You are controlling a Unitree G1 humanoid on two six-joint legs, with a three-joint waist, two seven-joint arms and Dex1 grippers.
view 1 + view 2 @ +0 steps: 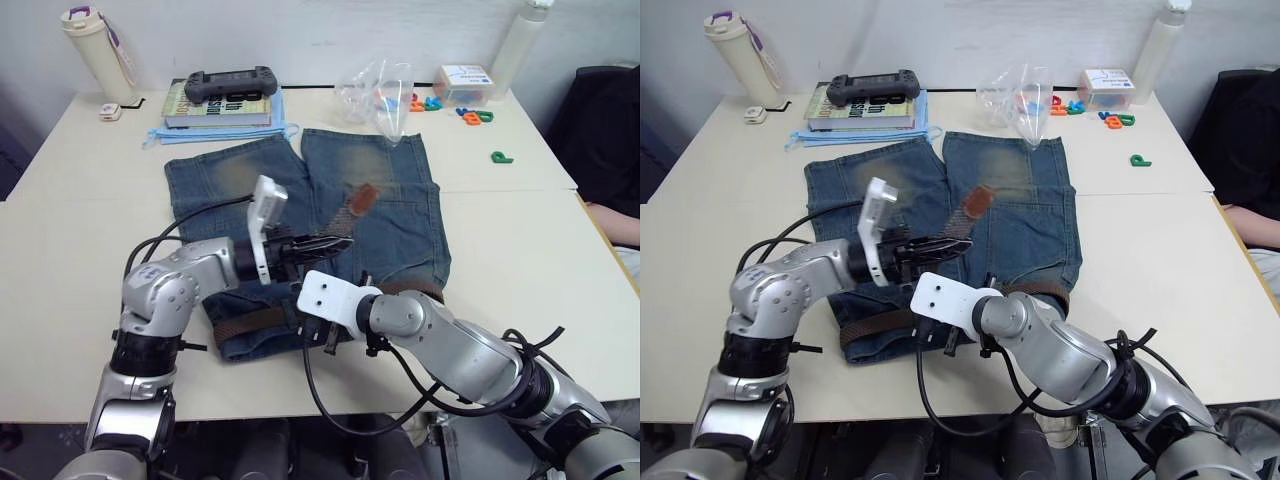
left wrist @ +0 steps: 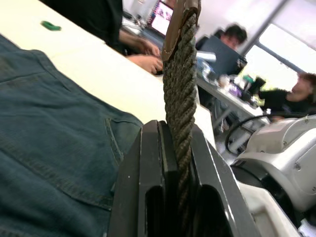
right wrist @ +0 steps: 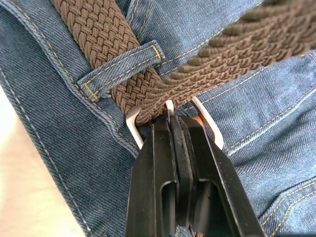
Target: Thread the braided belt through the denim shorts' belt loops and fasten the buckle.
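My right gripper (image 3: 170,121) sits closest, its two black fingers pressed together on the buckle (image 3: 133,123), whose pale metal frame curves out on either side of the tips. That wrist view alone shows the detail: the braided belt (image 3: 98,29) runs under one of the belt loops (image 3: 121,66), then passes through the frame and doubles back across the denim. My left gripper (image 2: 173,143) is clamped on the strap's free length, the dark weave rising between its fingers to a tan leather end (image 1: 365,196) held above the denim shorts (image 1: 400,215). From the head views, the shorts lie flat on the table (image 1: 520,250), waistband toward me, faded yellowish patches on both legs, belt along the waist.
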